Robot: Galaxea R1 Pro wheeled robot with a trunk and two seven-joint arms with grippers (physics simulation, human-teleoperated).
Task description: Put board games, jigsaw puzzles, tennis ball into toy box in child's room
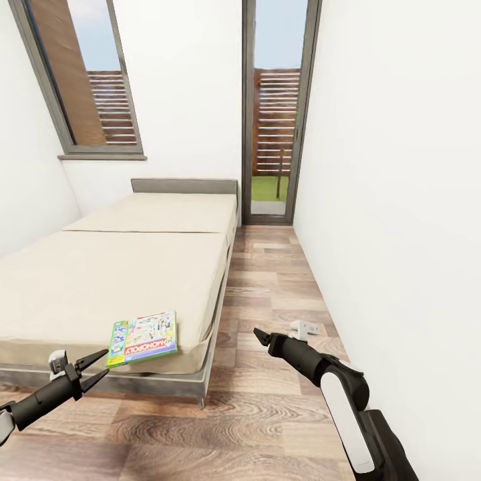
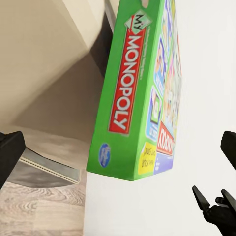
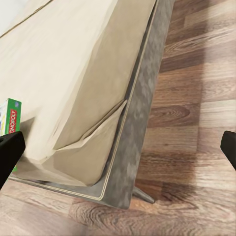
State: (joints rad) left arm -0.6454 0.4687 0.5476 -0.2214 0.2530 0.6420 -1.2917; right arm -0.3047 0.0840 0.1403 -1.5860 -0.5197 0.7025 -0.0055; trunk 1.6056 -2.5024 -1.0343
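We saw the Monopoly box (image 1: pixel 143 338) lying flat on the bed (image 1: pixel 100 280) near its foot corner, at seven o'clock. Our left gripper (image 1: pixel 93 371) and right gripper (image 1: pixel 259 336) hung spread and empty.

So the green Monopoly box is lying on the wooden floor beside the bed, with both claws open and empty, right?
Not quite. The Monopoly box lies on the bed, near its front corner, not on the floor; the head view shows it. The left claw and right claw are indeed open and empty.
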